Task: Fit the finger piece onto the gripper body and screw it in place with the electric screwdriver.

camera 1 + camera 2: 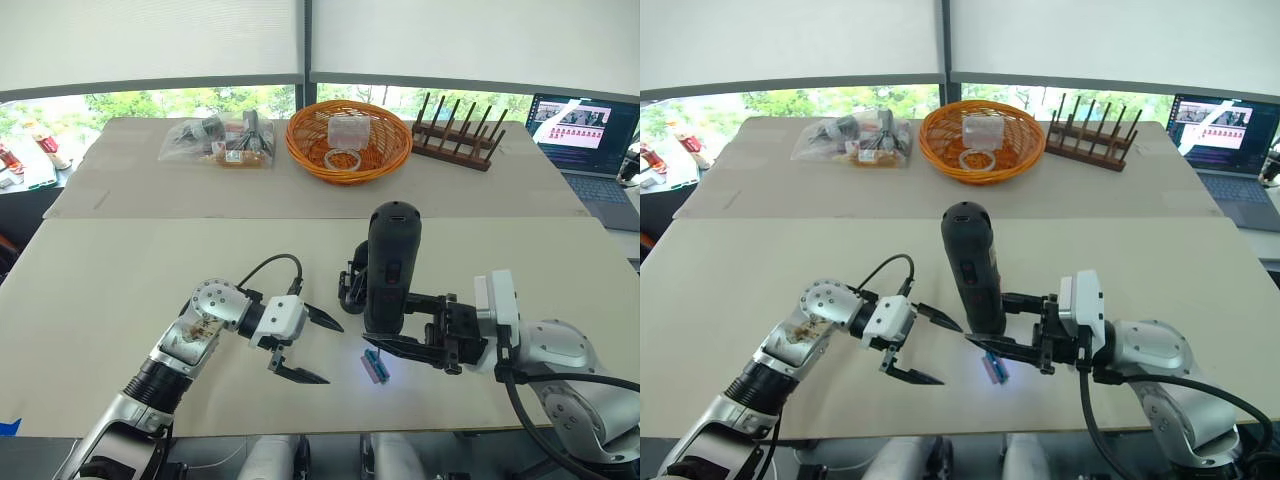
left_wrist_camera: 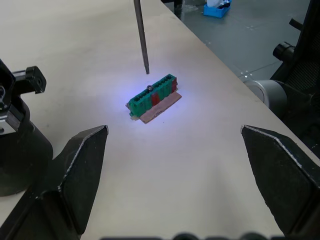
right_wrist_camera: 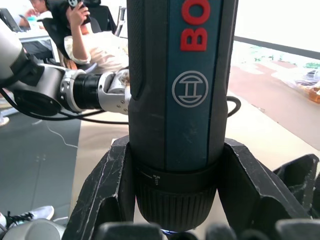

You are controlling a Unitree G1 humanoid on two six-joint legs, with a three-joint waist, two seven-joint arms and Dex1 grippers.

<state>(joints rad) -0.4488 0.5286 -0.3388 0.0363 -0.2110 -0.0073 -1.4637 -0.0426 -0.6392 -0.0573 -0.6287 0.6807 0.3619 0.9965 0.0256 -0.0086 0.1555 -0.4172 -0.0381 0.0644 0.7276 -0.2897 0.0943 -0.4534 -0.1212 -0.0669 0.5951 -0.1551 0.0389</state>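
My right gripper (image 1: 390, 322) is shut on the electric screwdriver (image 1: 393, 265), a thick black tool held upright with its red-lettered barrel between the fingers (image 3: 107, 195). Its thin metal bit (image 2: 141, 35) points down just above a small green-and-brown block (image 2: 152, 98), which lies on the table in the tool's bluish light. The gripper body (image 1: 350, 288), black with a round base (image 2: 20, 150), stands right behind the screwdriver. My left gripper (image 1: 332, 354) hangs open to the left of the block, holding nothing. The finger piece is out of view.
An orange basket (image 1: 348, 140), a wooden peg rack (image 1: 458, 135) and a clear bag of parts (image 1: 218, 142) sit on the far table. A laptop (image 1: 585, 130) is at the far right. A seated person (image 3: 95, 45) is beyond the table. The table's front edge (image 1: 300, 435) runs just below my arms.
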